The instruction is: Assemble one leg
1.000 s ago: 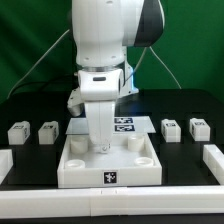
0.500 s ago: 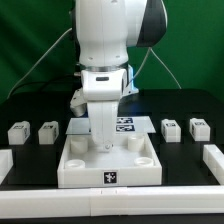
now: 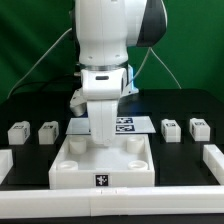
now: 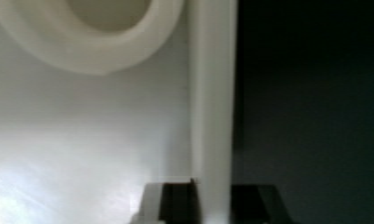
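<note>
Exterior view: gripper (image 3: 100,141) is down at the white tray's (image 3: 70,172) back rim. Fingertips are hidden there, so the grip is unreadable. Wrist view settles it: both fingers (image 4: 170,206) are clenched on the tray's rim wall, one on each side, with a round socket (image 4: 95,30) just inside the wall. It's blurry, though.

Legs show only in the exterior view, all on the table apart from the tray: leg 1 (image 3: 17,131) and leg 2 (image 3: 48,131) off the exterior view's left, leg 3 (image 3: 171,128) and leg 4 (image 3: 199,127) off its right.

The marker board (image 3: 127,124) sits just behind the tray, partly blocked by the arm.
</note>
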